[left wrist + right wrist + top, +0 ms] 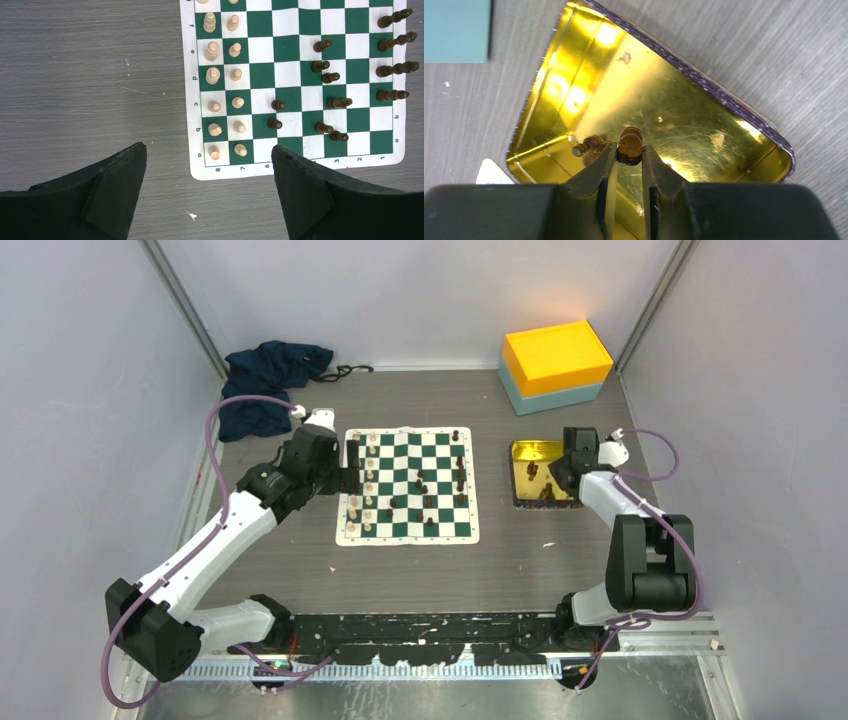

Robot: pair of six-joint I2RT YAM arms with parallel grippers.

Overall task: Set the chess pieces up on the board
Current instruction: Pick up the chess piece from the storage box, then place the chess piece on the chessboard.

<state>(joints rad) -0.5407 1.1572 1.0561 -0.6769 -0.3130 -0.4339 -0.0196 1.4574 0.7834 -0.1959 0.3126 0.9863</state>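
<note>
Piece (pixel 630 145), dark brown, pinched between right fingers (pixel 605 167) inside gold tray (pixel 684 112), right of board (pixel 260 50): judged a pick for transfer. Another dark piece (pixel 589 146) lies beside it. Cream pieces (pixel 213 75) rank along board's left edge; left fingers (pixel 117 175) spread, empty, parked there above tabletop (pixel 75 75).

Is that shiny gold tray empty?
No: dark brown chess pieces lie inside the shiny gold tray, and the right gripper is shut on one.

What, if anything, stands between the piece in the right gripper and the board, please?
Only the gold tray's rim, which the dark piece in the right gripper must clear. Nothing visible stands on the table between tray and board.
</note>
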